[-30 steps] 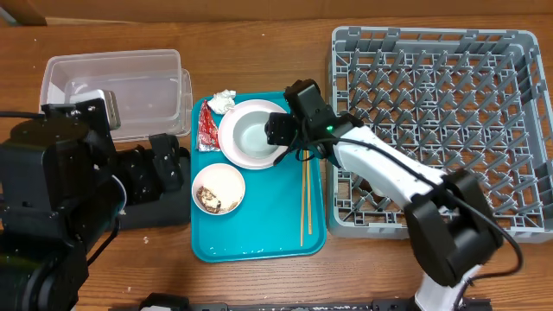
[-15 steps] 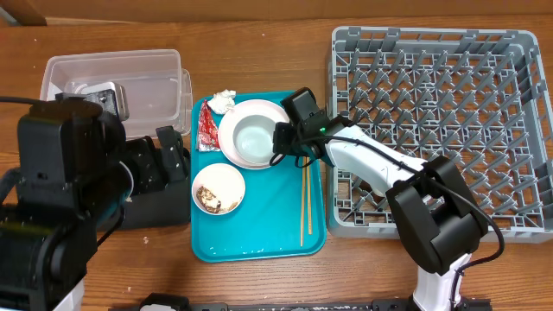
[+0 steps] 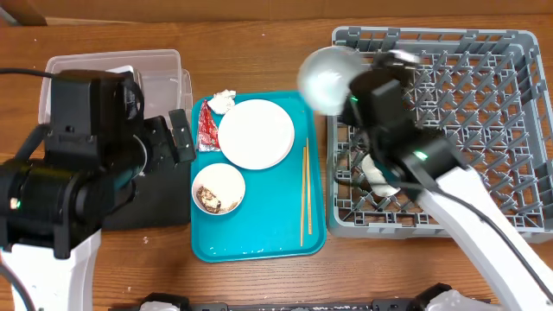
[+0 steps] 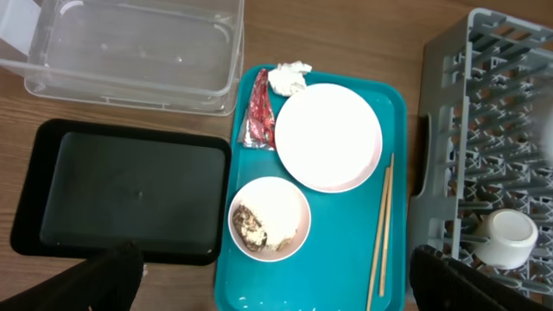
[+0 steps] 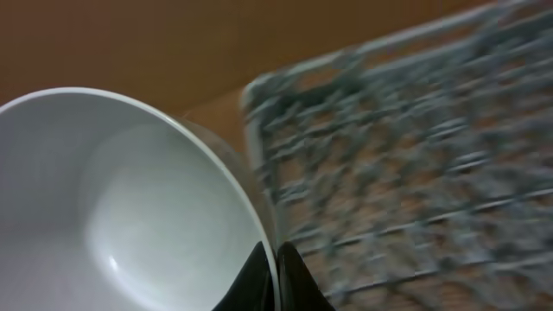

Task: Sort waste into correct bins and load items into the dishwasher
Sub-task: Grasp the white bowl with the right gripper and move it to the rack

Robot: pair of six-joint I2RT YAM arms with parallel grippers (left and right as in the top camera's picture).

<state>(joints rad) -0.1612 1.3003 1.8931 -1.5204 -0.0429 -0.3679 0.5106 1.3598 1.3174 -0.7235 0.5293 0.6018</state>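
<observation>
The right pincer [image 5: 275,276], pinched narrow on the rim of the white bowl [image 3: 329,78], holds it aloft with the grey dish rack [image 3: 432,36] just below and beyond, far nearer than the wide-open left pincer [image 4: 281,276].

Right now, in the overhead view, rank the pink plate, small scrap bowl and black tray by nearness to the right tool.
1. Pink plate, on the teal tray, lower left of the right tool, which holds the white bowl.
2. Small scrap bowl, in the teal tray's near-left part.
3. Black tray, left of the teal tray.
</observation>
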